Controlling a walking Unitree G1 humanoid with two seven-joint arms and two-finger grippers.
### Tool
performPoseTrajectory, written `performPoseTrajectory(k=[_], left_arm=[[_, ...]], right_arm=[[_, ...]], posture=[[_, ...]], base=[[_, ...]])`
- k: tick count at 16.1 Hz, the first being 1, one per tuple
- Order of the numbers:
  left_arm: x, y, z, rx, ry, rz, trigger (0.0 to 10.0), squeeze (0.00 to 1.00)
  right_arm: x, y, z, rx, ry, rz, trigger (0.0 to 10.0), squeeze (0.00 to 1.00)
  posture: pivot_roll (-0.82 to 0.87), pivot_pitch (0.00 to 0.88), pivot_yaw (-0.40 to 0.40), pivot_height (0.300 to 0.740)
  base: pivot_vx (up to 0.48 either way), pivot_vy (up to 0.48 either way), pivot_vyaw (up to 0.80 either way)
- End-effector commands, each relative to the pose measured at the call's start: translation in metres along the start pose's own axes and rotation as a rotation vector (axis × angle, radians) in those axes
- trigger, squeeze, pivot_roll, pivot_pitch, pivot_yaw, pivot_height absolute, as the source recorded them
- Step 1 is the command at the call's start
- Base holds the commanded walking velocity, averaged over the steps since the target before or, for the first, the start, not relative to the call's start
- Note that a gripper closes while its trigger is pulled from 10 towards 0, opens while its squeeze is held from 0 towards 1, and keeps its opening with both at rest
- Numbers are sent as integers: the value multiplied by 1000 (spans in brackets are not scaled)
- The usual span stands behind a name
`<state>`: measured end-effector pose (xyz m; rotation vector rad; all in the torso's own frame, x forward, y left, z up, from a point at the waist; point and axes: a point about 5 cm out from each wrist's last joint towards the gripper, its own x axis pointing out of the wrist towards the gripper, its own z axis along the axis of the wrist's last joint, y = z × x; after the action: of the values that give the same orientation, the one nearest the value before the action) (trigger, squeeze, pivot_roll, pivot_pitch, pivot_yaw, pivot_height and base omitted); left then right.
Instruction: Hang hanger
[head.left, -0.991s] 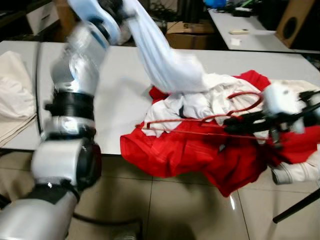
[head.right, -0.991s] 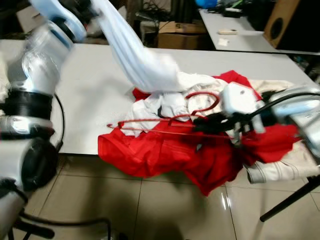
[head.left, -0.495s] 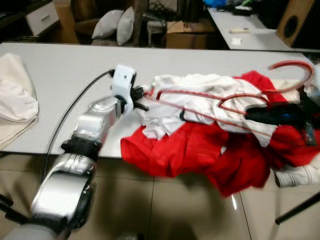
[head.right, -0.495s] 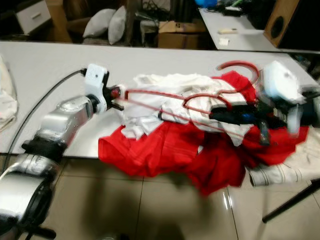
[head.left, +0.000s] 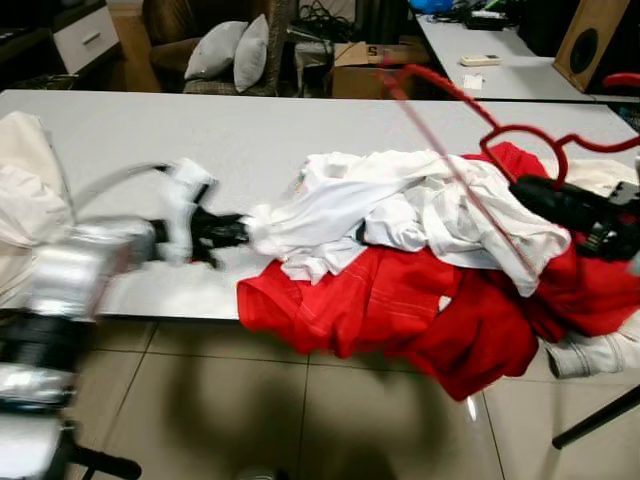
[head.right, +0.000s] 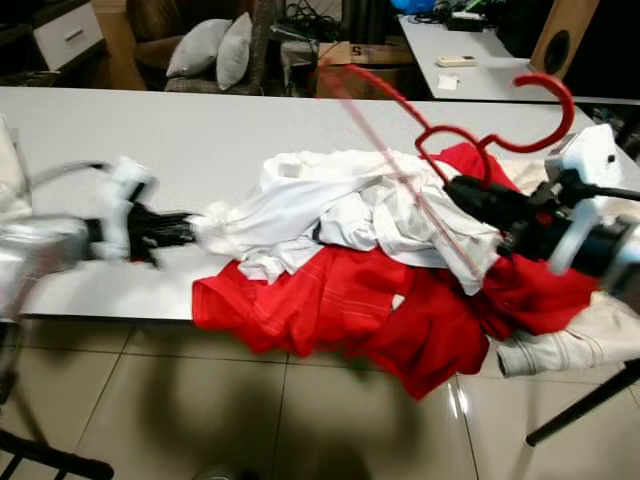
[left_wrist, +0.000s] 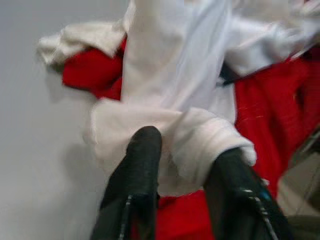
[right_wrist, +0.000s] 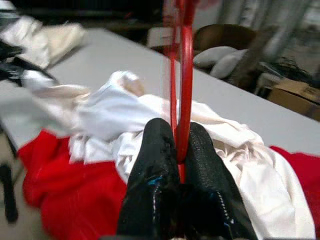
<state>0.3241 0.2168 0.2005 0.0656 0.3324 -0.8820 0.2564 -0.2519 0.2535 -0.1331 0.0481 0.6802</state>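
Hanger up, shirt pinned at the table's left.
The table (head.left: 250, 130) carries the clothes pile (head.left: 400, 300); right gripper (right_wrist: 179, 145) clenches the red hanger (head.right: 450, 140) above it, left gripper (left_wrist: 182, 150) pinches the white shirt (head.left: 380, 205). Best to thread slowly, cloth taut.

Clothes heap on the tabletop (head.left: 150, 120), a hanger lifted above it.

The left gripper (head.left: 240, 230) reaches low across the tabletop, its jaws at the edge of a white garment (head.left: 400, 205) that lies over red clothing (head.left: 400, 300) spilling past the table's edge. The right gripper (head.left: 525, 190) grips a red hanger (head.left: 480, 130), tilted up above the heap. Cream fabric (head.left: 25, 185) lies far left; two pillows (head.left: 230, 50) rest behind.
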Motion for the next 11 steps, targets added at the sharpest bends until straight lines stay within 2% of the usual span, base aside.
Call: performPoseTrajectory(k=[1, 2, 3, 4, 5, 6, 7, 8, 9, 11], left_arm=[[-8, -1, 10, -4, -61, -3, 10000, 1000], [-11, 0, 12, -9, -77, 8, 10000, 1000], [-13, 2, 19, -24, -155, 53, 10000, 0], [-14, 5, 29, -14, -256, 143, 10000, 0], [-14, 10, 43, -4, -400, 369, 10000, 0], [-8, 4, 46, 16, -428, 481, 10000, 0], [-1, -9, 45, 50, -454, 491, 10000, 0], [4, -19, 43, 41, -477, 501, 10000, 0], [11, -27, 39, 38, -474, 526, 10000, 0], [26, -42, 24, 78, -445, 547, 10000, 0]], right_arm=[[-1, 2, 9, -7, -40, -32, 10000, 0], [0, 3, 9, 1, -46, -46, 10000, 0], [3, 6, 6, 23, -51, -62, 10000, 0], [8, 10, 5, 51, -69, -91, 10000, 0], [20, 16, 3, 102, -113, -209, 10000, 0], [27, 16, -1, 138, -139, -367, 10000, 0], [31, 20, -8, 139, -125, -451, 10000, 0], [33, 26, -15, 116, -95, -472, 10000, 0], [35, 30, -18, 138, -105, -497, 10000, 0], [45, 47, -21, 131, -124, -479, 10000, 0]], posture=[[-46, 0, 51, 740], [-46, 0, 51, 740], [-47, 0, 48, 740], [-48, 0, 47, 740], [-48, 0, 45, 740], [-49, 0, 47, 740], [-50, 0, 50, 740], [-48, 0, 54, 740], [-48, 0, 57, 740], [-48, 0, 59, 740]], base=[[0, 0, 0], [0, 0, 0], [0, 0, 0], [0, 0, 0], [0, 0, 0], [0, 0, 0], [0, 0, 0], [0, 0, 0], [0, 0, 0], [0, 180, 0]])
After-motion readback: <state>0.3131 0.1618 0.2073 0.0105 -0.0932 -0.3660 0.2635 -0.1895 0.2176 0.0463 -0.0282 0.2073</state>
